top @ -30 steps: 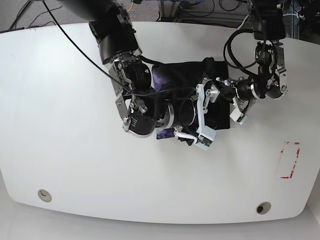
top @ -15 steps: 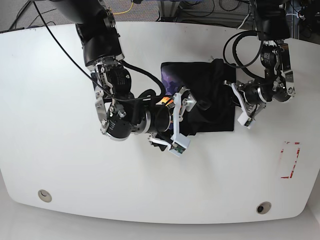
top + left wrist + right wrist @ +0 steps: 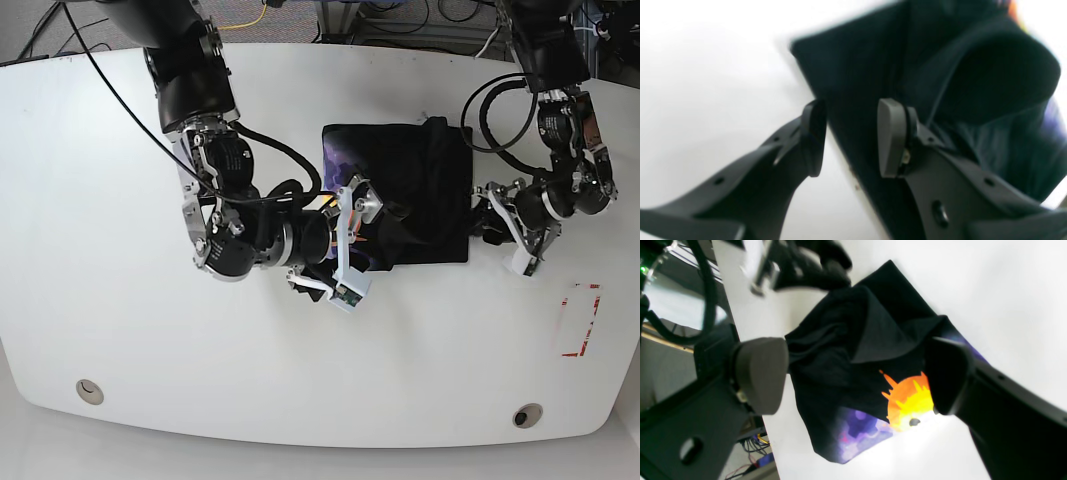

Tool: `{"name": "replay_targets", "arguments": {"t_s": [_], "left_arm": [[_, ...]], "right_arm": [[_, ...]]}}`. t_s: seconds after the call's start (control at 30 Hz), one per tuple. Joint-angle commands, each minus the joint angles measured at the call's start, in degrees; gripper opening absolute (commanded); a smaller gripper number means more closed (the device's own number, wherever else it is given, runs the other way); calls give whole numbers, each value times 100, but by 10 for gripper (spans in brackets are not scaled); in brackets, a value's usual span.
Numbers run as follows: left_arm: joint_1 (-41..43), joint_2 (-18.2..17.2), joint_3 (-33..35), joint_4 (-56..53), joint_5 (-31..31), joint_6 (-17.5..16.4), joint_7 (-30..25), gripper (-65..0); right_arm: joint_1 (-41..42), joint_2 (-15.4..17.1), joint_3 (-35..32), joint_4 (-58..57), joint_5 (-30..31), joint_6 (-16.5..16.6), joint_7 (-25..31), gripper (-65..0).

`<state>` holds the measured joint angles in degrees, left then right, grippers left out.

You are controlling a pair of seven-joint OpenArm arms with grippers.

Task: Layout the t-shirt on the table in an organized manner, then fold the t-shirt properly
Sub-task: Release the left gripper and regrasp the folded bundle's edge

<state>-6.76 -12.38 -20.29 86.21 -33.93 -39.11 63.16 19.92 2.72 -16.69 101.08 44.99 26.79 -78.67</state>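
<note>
Where the t-shirt (image 3: pixel 415 190) lies, the table (image 3: pixel 120 300) is white.

The shirt (image 3: pixel 415 190) under me is black, with an orange-and-yellow spiky sun (image 3: pixel 908 400) on a mottled purple-blue patch (image 3: pixel 858 435) that sits toward six o'clock in my right wrist view. The table (image 3: pixel 120 330) is plain white, with a red tape outline (image 3: pixel 578 320) at about four o'clock in the base view. My own pads (image 3: pixel 760 373) are dull grey on black fingers, and my arms are black with silver joints.
</note>
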Motion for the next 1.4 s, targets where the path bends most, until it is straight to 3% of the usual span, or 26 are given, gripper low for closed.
{"name": "replay_targets", "arguments": {"t_s": [0.0,0.13,0.2,0.3,0.33,0.4,0.47,0.57,0.7,1.07,1.37], "left_arm": [[-225,-234,-463,236,-66,12,-149,-411],[-330,-533,-990,341,-40,12,-149,-411],[-356,-718,-1149,359,-40,21,-149,-413],[-365,-902,-1360,368,-40,21,-149,-414],[-365,-990,-1456,368,-40,39,-157,-426],[-356,-1069,-1588,350,-40,39,-157,-475],[-339,-1131,-1720,350,-31,39,-157,-533],[-304,-1219,-1843,324,-31,39,-157,-576],[-137,-1307,-1931,341,-31,39,-157,-575],[197,-1333,-1940,376,-40,12,-157,-578],[444,-1333,-1940,702,-48,12,-157,-578]], "right_arm": [[104,-30,20,59,33,16,100,-30],[-89,-66,3,51,-293,288,109,-51],[-159,-101,-6,-29,-389,605,109,-133],[-230,-197,-6,-99,-521,834,136,-315],[-247,-215,-6,-108,-636,851,136,-417],[-247,-241,-6,-108,-820,860,144,-536],[-247,-320,-6,-160,-987,886,144,-607],[-221,-435,-15,-284,-1154,886,144,-590],[-212,-540,-15,-486,-1268,886,250,-561],[-203,-540,-630,-1233,-1743,869,681,-563],[-186,-602,-692,-1321,-1954,869,707,-563]]}}
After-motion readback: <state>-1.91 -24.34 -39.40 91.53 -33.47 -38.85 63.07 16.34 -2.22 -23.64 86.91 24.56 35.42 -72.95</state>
